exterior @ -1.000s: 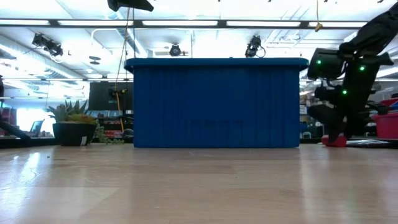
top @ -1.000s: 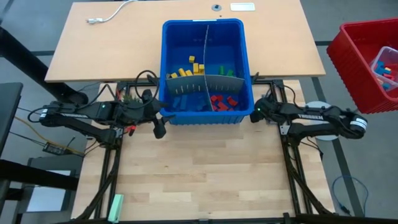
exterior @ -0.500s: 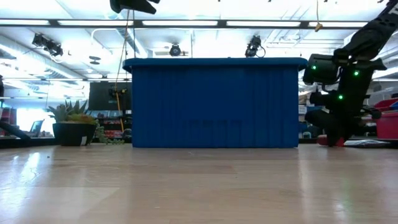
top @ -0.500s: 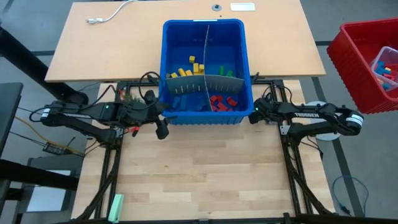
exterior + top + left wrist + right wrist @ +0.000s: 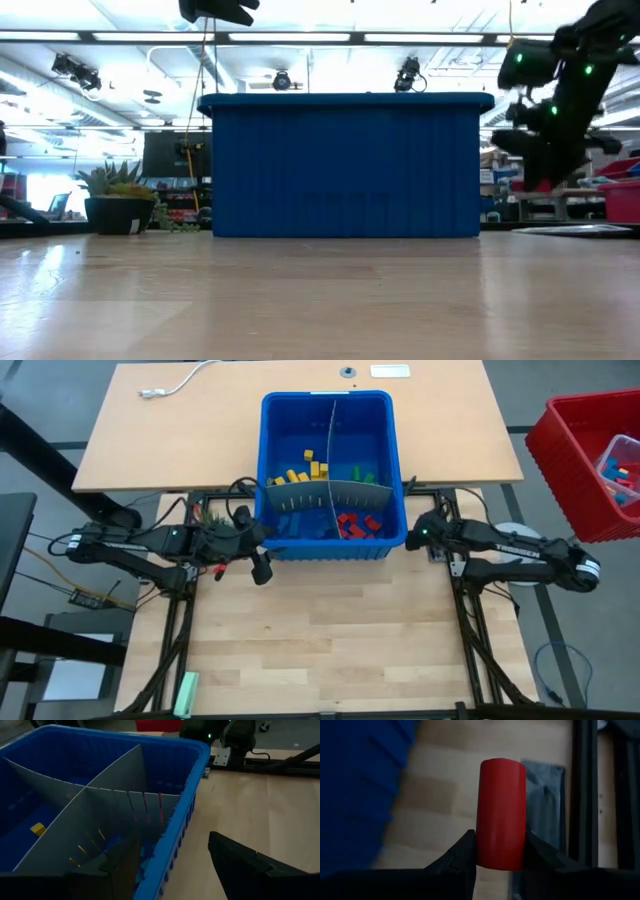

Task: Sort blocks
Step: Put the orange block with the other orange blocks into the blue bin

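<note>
A red block (image 5: 501,813) sits clamped between the two dark fingers of the right gripper (image 5: 500,851), held off the table just beside the right wall of the blue bin (image 5: 395,470). In the high view the right gripper (image 5: 420,537) is near the bin's near right corner; in the low view it (image 5: 545,165) hangs to the right of the bin (image 5: 345,165), clear of the tabletop.

The left gripper (image 5: 262,555) is at the bin's near left corner, its fingers standing wide apart and holding nothing. In its wrist view one finger is over the inside of the bin and the other finger (image 5: 245,865) over the bare wood outside, with the bin's near wall between them.

Inside the bin, grey dividers (image 5: 325,493) split the space into compartments. Yellow blocks (image 5: 300,470) lie in the far left compartment, green blocks (image 5: 362,475) in the far right, blue blocks (image 5: 298,525) in the near left and red blocks (image 5: 358,523) in the near right.

A red basket (image 5: 590,460) sits well to the right of the bin, off the table.
</note>
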### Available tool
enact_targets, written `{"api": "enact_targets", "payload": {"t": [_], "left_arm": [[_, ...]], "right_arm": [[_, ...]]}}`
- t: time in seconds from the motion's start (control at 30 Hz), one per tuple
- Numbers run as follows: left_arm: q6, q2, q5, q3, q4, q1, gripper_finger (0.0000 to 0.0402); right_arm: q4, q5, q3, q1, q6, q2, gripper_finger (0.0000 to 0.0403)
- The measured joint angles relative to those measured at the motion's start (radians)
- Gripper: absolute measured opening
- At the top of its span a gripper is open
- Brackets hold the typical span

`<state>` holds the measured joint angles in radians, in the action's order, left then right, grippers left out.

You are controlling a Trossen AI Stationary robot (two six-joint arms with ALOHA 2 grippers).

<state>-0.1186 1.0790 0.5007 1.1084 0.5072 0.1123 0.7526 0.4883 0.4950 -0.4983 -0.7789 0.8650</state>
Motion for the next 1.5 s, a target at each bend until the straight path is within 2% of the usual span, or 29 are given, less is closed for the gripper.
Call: {"api": "enact_targets", "payload": {"t": [0.37, 0.5, 0.63, 0.8, 1.03, 1.17, 1.3, 1.5], "left_arm": [[0.012, -0.006, 0.009, 0.0, -0.01, 0.0, 0.0243], [0.013, -0.008, 0.022, 0.001, -0.025, 0.0, 0.0243], [0.013, -0.008, 0.023, 0.029, -0.026, 0.0, 0.0243], [0.013, -0.008, 0.023, 0.078, -0.022, 0.0, 0.0243], [-0.002, -0.008, -0.001, 0.166, 0.053, 0.0, 0.0243], [-0.041, -0.008, 0.0, 0.209, 0.138, 0.0, 0.0243], [-0.074, -0.009, -0.002, 0.23, 0.206, 0.0, 0.0243], [-0.077, -0.007, -0.004, 0.23, 0.246, 0.0, 0.0243]], "right_arm": [[0.139, 0.069, 0.214, 0.027, -0.021, -0.132, 0.0115], [0.058, 0.057, 0.313, 0.072, 0.034, -0.141, 0.0115], [-0.133, 0.017, 0.376, 0.144, 0.106, -0.12, 0.0115], [-0.428, -0.069, 0.384, 0.235, 0.21, -0.036, 0.0116], [-0.589, -0.112, 0.384, 0.267, 0.277, 0.156, 0.0116], [-0.562, -0.127, 0.408, 0.252, 0.303, 0.252, 0.0118], [-0.495, -0.125, 0.49, 0.241, 0.365, 0.314, 0.0119], [-0.28, -0.149, 0.646, 0.203, 0.422, 0.432, 0.0121]]}}
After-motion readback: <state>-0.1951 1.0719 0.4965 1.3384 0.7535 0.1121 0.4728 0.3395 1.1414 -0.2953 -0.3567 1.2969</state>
